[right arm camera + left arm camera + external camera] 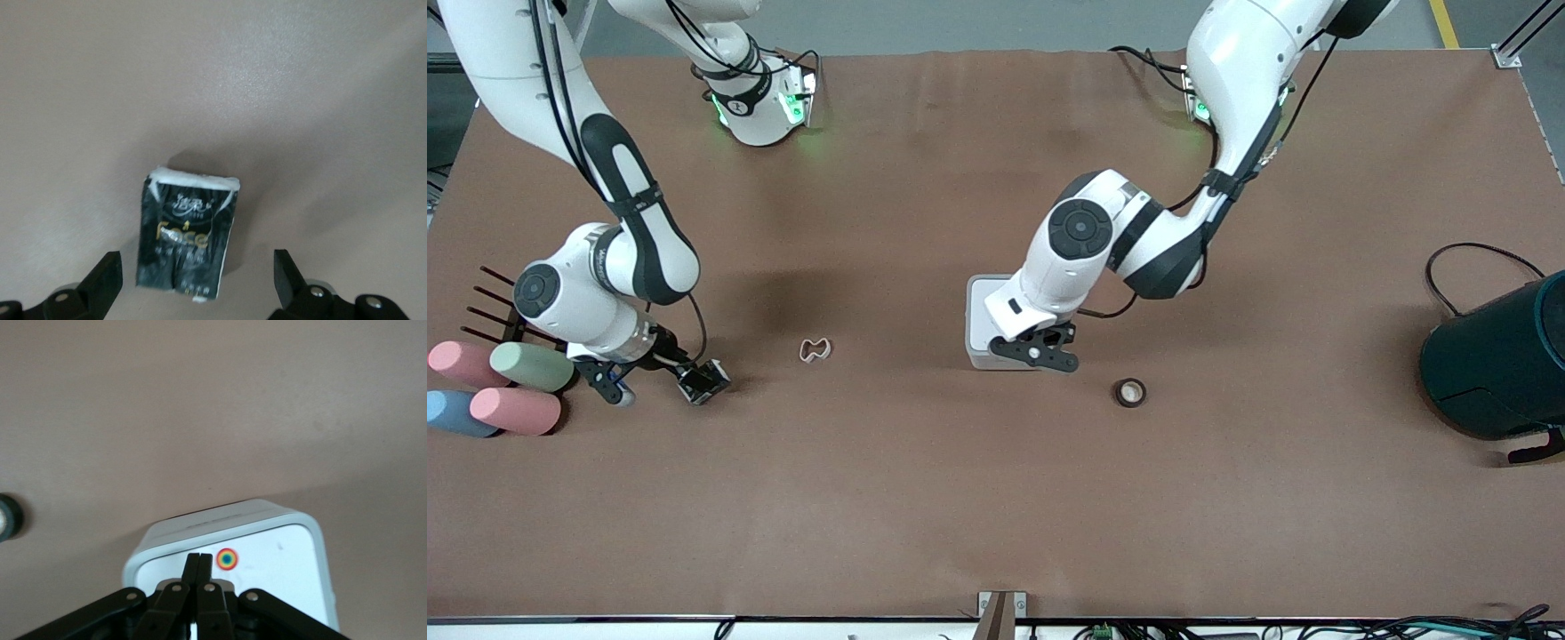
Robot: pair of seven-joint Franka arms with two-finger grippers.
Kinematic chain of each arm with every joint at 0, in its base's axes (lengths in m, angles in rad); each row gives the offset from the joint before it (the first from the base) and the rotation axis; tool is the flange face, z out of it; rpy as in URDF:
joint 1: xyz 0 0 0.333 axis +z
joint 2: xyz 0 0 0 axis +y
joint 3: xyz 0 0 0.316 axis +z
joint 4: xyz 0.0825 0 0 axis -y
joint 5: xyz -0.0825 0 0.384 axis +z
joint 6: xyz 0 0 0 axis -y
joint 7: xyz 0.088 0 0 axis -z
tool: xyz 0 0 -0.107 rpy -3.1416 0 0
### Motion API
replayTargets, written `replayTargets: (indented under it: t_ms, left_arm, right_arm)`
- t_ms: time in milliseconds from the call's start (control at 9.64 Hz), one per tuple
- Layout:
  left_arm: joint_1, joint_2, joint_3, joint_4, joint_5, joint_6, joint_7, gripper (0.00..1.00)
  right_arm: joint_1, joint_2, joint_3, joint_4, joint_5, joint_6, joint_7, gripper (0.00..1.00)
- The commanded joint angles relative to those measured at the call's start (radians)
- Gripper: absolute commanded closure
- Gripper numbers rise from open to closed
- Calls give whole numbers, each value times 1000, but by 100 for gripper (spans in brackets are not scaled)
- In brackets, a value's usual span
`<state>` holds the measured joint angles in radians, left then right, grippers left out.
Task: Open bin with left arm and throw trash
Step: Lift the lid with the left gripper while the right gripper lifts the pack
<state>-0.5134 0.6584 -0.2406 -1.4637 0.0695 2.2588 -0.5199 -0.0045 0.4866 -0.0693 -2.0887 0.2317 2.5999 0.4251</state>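
The white bin stands mid-table with its lid down. My left gripper is shut and empty. Its tips rest over the lid beside the orange-red dot button, as the left wrist view shows. My right gripper is open low over the table at the right arm's end. In the right wrist view the black wrapper packet lies on the table between its fingers, not gripped. The packet also shows in the front view. The white loop lies between packet and bin. The black ring lies nearer the camera than the bin.
Several pastel cylinders lie beside a dark rack at the right arm's end. A big dark teal cylinder with a black cable sits at the left arm's end.
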Motion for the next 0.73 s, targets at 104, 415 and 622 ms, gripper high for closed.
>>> replayTargets:
  t_ms: [104,415,622]
  left_arm:
    - [-59,67,9,19,58,89,-121,100]
    - [-54,103,9,14,134,140,-181,100]
    - [-16,20,9,23,134,-7,-174,100]
  right_arm:
    - [12,59,0,70,9,6,73,0]
    - [17,73,-1,75,3,8,77,23]
    - [24,78,-3,75,0,0,69,76]
